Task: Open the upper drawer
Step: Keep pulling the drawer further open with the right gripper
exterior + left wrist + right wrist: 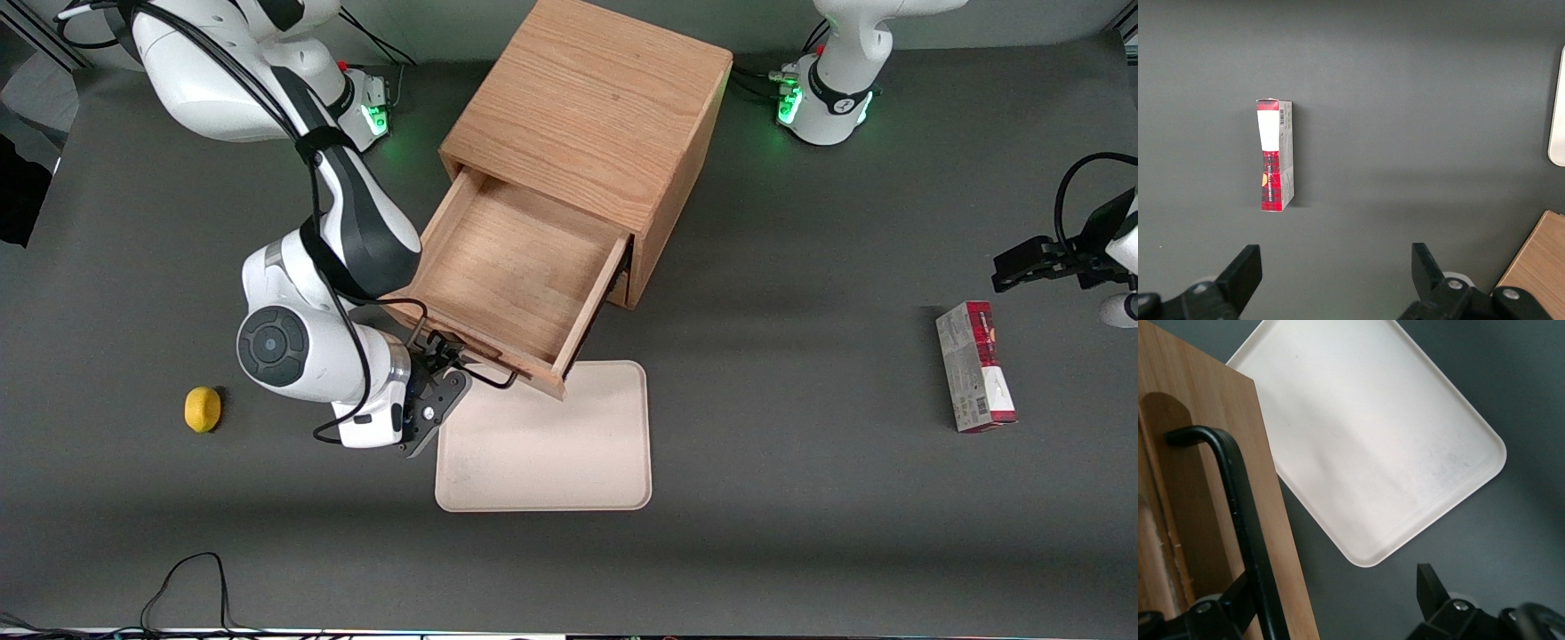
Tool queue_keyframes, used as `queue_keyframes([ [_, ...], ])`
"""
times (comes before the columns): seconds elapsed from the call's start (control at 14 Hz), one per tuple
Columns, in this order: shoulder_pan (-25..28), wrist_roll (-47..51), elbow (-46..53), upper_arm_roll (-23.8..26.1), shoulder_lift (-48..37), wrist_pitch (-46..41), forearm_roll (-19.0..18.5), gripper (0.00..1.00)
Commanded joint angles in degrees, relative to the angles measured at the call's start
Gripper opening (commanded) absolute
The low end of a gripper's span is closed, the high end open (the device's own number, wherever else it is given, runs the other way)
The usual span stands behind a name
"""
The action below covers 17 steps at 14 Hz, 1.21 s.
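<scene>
No legible text. The red-and-grey carton (pixel 975 365), near the table's parked-arm end, bears a barcode and print too small to read.

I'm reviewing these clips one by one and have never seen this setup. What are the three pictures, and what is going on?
One picture looks down on the table from the front; the other two come from cameras on each arm's wrist. The white jointed machine is a robot arm ending in a two-fingered claw. Its claw is at the black handle of the upper drawer, which stands pulled well out of the oak cabinet, empty inside. The fingers look spread, one on each side of the handle. On the table lie a cream tray, a lemon and a red-and-white box.
</scene>
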Motion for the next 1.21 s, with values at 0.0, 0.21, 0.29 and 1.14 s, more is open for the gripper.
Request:
queue_keyframes([
  [0.0, -0.8, -1.3, 3.4, 0.5, 2.1, -0.4, 1.1, 1.00],
  [0.21, -0.9, -1.3, 4.2, 0.5, 2.7, -0.5, 1.1, 1.00],
  [0.29, -0.9, -1.3, 4.2, 0.5, 2.7, -0.7, 1.1, 1.00],
  [1.14, -0.9, -1.1, 10.3, 0.3, 1.5, -10.4, 2.7, 1.00],
])
